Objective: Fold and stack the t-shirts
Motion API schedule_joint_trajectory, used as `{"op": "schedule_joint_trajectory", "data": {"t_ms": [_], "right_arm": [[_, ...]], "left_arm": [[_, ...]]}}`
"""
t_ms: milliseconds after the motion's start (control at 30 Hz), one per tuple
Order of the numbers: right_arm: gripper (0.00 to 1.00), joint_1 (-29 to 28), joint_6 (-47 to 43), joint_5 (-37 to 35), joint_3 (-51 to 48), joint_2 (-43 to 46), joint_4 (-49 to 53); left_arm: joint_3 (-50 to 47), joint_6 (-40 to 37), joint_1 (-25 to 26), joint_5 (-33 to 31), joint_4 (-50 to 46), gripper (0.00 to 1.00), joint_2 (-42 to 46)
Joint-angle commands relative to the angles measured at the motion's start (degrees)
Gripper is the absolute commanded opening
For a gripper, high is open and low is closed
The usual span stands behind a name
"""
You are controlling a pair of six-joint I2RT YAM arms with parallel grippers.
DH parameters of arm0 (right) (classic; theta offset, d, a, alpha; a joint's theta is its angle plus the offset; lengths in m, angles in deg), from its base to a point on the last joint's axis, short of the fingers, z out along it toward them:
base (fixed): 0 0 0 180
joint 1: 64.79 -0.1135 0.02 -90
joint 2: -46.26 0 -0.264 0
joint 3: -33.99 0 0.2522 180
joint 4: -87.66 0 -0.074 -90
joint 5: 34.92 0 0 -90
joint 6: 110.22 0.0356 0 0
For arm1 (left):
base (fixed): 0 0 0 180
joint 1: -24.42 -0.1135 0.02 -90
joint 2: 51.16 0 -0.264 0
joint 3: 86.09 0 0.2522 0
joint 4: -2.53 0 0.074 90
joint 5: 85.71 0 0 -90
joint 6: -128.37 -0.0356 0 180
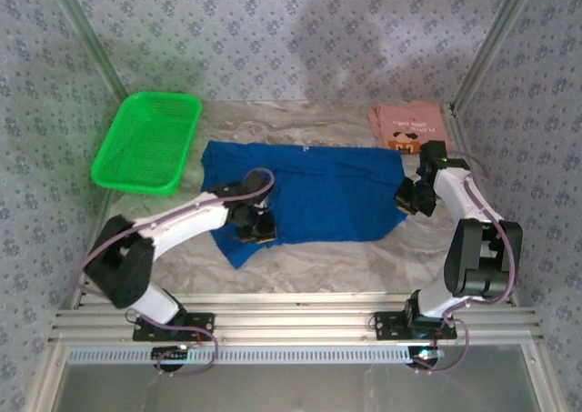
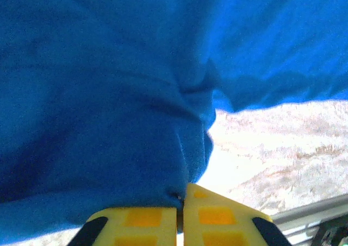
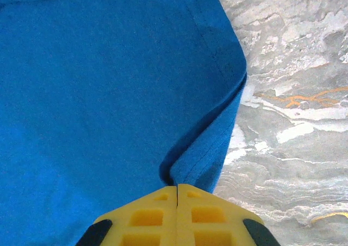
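One blue t-shirt (image 1: 318, 189), gripped by left end effector (image 2: 181, 200) and right end effector (image 3: 177, 190).

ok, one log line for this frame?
phase: folding blue t-shirt | left gripper: shut, pinching its near-left edge | right gripper: shut, pinching its right hem | pink t-shirt: folded, far right

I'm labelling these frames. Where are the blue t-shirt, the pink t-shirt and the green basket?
blue t-shirt (image 1: 318, 194), top external view, middle of the cloth.
pink t-shirt (image 1: 407, 127), top external view, middle of the folded cloth.
green basket (image 1: 150, 139), top external view, bare mesh floor.
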Motion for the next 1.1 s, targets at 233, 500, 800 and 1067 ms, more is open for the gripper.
{"op": "schedule_joint_trajectory", "data": {"t_ms": [233, 500, 800, 1067], "right_arm": [[0.0, 0.2, -2.2, 1.5, -0.3, -0.2, 1.0], [0.0, 0.3, -3.5, 2.8, 1.1, -2.0, 1.1], [0.0, 0.5, -5.2, 3.2, 2.7, -4.3, 1.5], [0.0, 0.5, -5.8, 3.7, 2.7, -4.6, 1.7]], "left_arm": [[-5.2, 7.3, -3.9, 2.2, 4.0, 0.69, 16.0], [-34.0, 34.0, -4.4, -1.5, 9.6, 0.74, 46.8], [-42.4, 44.3, -4.3, -9.1, 6.4, 0.71, 57.2], [-42.8, 44.8, -4.6, -10.8, 15.5, 0.67, 47.1]]}}
